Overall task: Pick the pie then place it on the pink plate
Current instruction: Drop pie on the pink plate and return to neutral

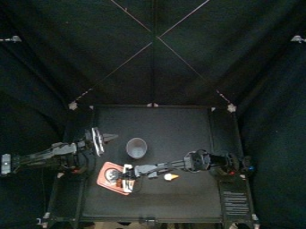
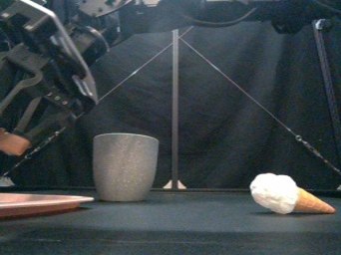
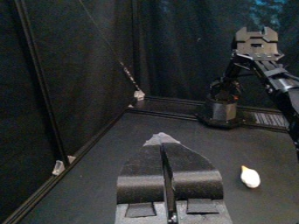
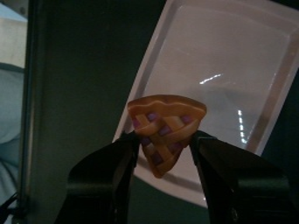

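A lattice-topped pie slice (image 4: 166, 122) is held in my right gripper (image 4: 166, 143), which is shut on its lower part. It hangs just above the pink plate (image 4: 228, 70). In the top view the right gripper (image 1: 129, 175) reaches from the right across the plate (image 1: 107, 179) at the front left of the table. In the front view the pie (image 2: 11, 143) shows at the left edge, well above the plate (image 2: 40, 204). My left gripper (image 3: 165, 144) is shut on nothing and rests over the table's left side (image 1: 102, 137).
A tall grey speckled cup (image 1: 138, 147) (image 2: 126, 166) stands just behind the plate. An ice cream cone toy (image 1: 171, 176) (image 2: 289, 194) (image 3: 247, 176) lies to the right of the plate, under the right arm.
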`<control>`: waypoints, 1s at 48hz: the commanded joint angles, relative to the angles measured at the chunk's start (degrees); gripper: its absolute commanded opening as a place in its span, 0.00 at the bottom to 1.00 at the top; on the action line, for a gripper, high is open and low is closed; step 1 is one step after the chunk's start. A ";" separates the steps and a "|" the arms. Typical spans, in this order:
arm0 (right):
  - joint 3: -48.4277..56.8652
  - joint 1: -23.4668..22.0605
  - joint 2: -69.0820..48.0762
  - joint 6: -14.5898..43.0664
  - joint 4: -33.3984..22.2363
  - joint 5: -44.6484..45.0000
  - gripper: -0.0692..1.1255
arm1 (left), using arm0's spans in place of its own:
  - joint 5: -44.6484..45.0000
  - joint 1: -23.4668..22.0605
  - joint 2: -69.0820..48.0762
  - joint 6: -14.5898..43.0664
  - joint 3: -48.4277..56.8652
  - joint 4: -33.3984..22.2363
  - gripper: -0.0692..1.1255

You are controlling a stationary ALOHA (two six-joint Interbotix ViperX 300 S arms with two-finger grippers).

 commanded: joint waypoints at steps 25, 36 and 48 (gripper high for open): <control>-3.43 -0.53 -0.88 9.40 -10.46 8.88 0.95 | -0.44 0.26 0.18 0.09 -0.44 0.09 0.08; 7.38 -0.18 -9.84 10.11 -10.72 0.79 0.95 | -0.35 0.35 0.18 0.09 -0.09 0.00 0.08; 27.95 0.00 -23.82 10.99 -10.20 -18.63 0.95 | -0.53 0.79 0.18 0.09 -0.18 -0.09 0.08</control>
